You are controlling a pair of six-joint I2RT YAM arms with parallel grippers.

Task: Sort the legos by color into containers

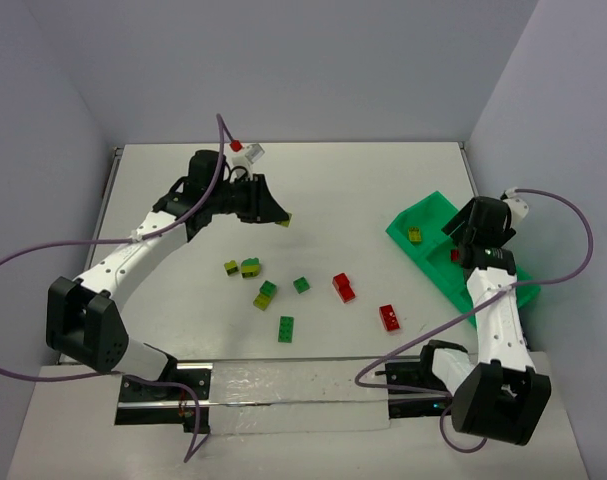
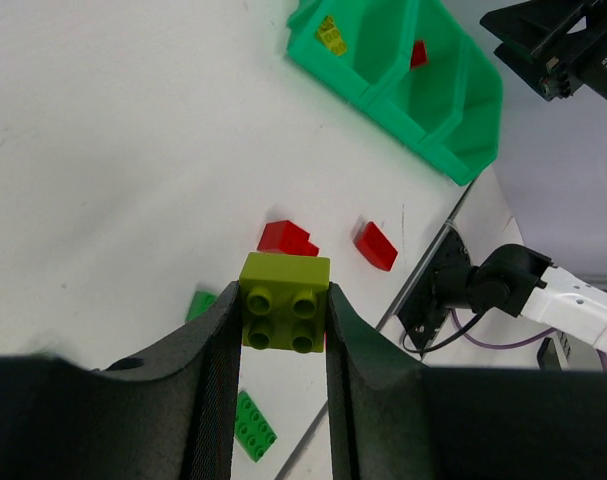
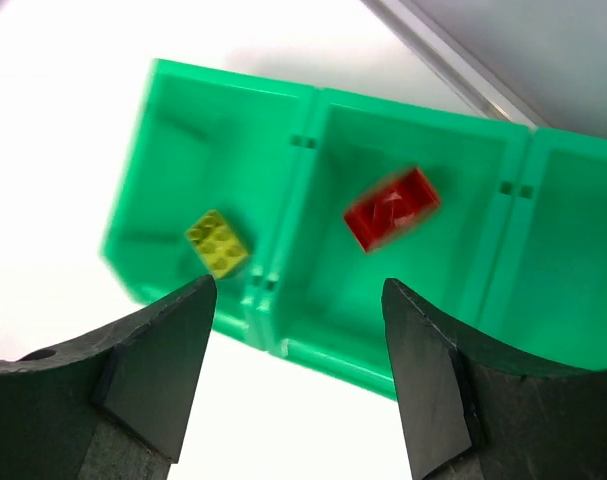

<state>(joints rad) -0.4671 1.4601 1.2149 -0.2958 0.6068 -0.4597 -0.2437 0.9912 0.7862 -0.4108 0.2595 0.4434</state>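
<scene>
The left pincer (image 2: 283,335) is clenched on a yellow-green brick (image 2: 285,302). A dark finger (image 2: 218,370) presses on each side and the studs face the wrist camera. The brick sits right at the fingertips, lifted clear of the table (image 2: 113,150). Beneath it on the tabletop lie a red lego (image 2: 288,238), a second red lego (image 2: 375,246) just beside that, and a dark green lego (image 2: 253,425) nearer the camera.

The right pincer (image 3: 298,300) is released, its jaws wide apart with nothing between them, and hangs above the green tray (image 3: 233,82). A red brick (image 3: 391,208), blurred, shows in the tray's middle compartment, just beyond the gap between the fingers; whether it rests on the floor there cannot be told. A yellow brick (image 3: 219,243) lies in the end compartment next to it, across one dividing wall.

From above, the tray is at the right side of the table, well apart from the left pincer over the far left-centre. More yellow-green, dark green and two-colour pieces lie scattered between the two arms
</scene>
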